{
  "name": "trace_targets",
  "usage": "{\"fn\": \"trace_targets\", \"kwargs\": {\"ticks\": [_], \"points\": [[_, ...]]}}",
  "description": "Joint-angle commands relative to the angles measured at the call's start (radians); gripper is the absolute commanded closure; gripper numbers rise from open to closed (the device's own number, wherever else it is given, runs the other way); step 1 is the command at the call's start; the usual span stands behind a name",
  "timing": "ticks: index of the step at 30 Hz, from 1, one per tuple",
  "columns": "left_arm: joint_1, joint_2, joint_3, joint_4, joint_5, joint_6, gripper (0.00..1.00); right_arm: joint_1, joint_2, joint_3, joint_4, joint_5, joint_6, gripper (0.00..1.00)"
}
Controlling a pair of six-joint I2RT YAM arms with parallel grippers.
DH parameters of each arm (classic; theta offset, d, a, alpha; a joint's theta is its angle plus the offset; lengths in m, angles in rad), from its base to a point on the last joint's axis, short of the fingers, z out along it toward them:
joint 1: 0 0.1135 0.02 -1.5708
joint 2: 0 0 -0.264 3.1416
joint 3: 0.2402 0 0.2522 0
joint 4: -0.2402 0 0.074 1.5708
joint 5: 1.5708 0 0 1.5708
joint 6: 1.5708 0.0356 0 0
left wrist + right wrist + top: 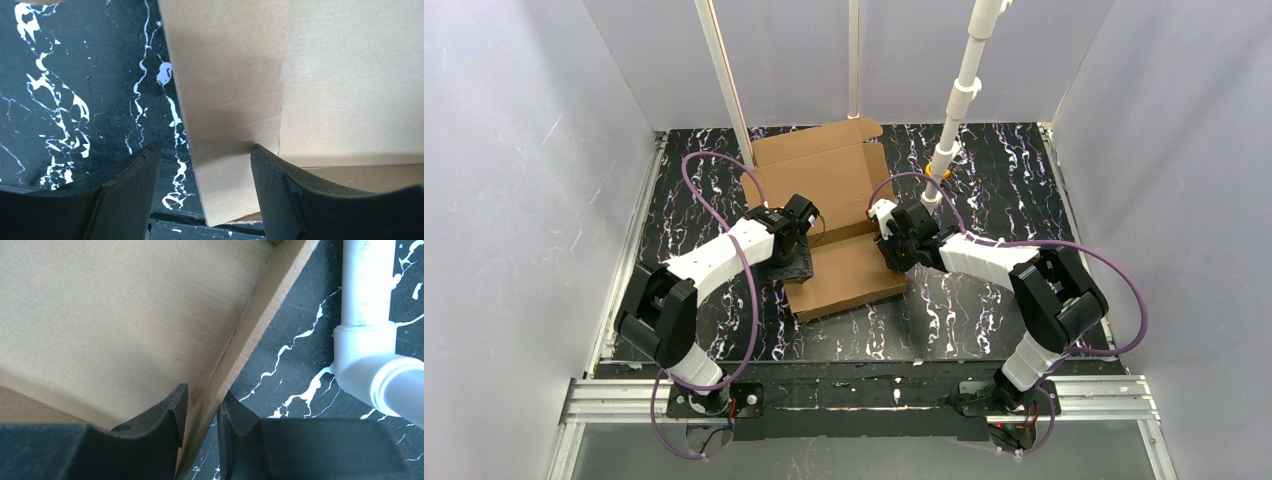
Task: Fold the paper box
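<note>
Black marbled counter [984, 320], white walls all round. The paper box [824, 180] sits mid-counter between the two arms, partly unfolded. Right claw [202, 400] is pinched onto the box's right side wall. Left claw [205, 152] is spread wide around the left flap, not gripping it.

**One overview, two close-ups**

The table [904, 335] is being viewed from above and behind the arm bases, from afar, looking down and forward. The box's [844, 275] left edge is being seen close up from the left wrist, between its fingers [125, 200]; its right wall, from the right wrist, beside a pipe [365, 290]. The box is being shared by all three views.
</note>
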Motion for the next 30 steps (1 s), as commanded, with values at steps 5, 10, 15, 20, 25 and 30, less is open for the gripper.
{"fn": "trace_targets", "kwargs": {"ticks": [5, 10, 15, 20, 25, 30], "points": [[0.008, -0.005, -0.037, 0.084, 0.012, -0.029, 0.37, 0.017, 0.026, 0.025, -0.013, -0.053, -0.006, 0.66], [0.015, -0.021, -0.069, 0.125, 0.001, -0.057, 0.46, 0.018, 0.024, 0.025, -0.015, -0.055, -0.006, 0.66], [0.021, 0.004, -0.070, 0.107, -0.004, -0.068, 0.59, 0.017, 0.022, 0.027, -0.015, -0.056, -0.006, 0.66], [0.020, 0.001, -0.079, 0.090, -0.012, -0.071, 0.81, 0.019, 0.026, 0.028, -0.017, -0.056, -0.006, 0.66], [0.019, -0.017, -0.076, 0.046, -0.085, -0.065, 0.94, 0.019, 0.028, 0.028, -0.017, -0.056, -0.006, 0.66], [0.019, -0.002, -0.072, 0.046, -0.084, -0.057, 0.68, 0.021, 0.032, 0.028, -0.017, -0.056, -0.007, 0.66]]}}
